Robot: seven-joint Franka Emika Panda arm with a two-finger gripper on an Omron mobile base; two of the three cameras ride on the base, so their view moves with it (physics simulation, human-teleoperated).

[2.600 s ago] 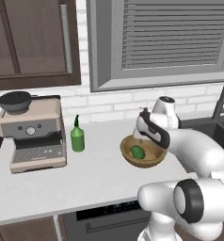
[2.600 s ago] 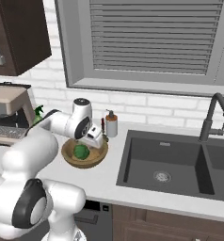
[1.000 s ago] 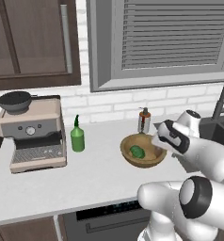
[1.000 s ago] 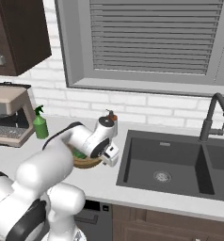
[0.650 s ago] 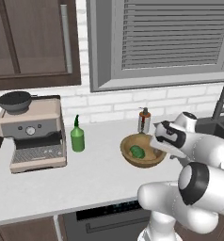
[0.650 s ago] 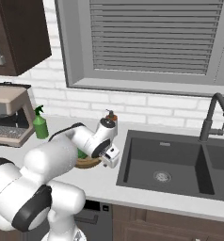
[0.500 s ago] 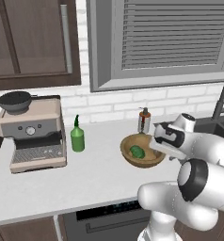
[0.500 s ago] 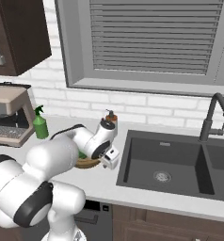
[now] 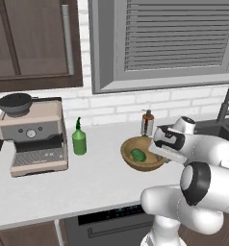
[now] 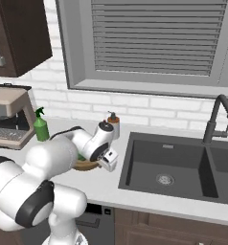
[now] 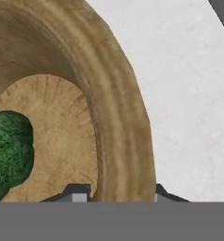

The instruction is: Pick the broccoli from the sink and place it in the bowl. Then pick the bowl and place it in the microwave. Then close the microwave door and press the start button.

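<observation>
two fingertips (image 11: pixel 78 193) of the end effector (image 11: pixel 117 194) straddle the bowl's (image 9: pixel 142 164) near rim, spread and not yet clenched. broccoli (image 9: pixel 138 154) lies inside the bowl on the white bench (image 9: pixel 87 178), beside the sink (image 10: pixel 183 167).

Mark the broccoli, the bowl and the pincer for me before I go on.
broccoli (image 9: pixel 138 154), left base view, on the middle of the green floret inside the bowl.
bowl (image 11: pixel 121 113), hand view, on the wooden rim between the fingertips.
pincer (image 11: pixel 118 194), hand view, midway between its two tips, which straddle the rim.
</observation>
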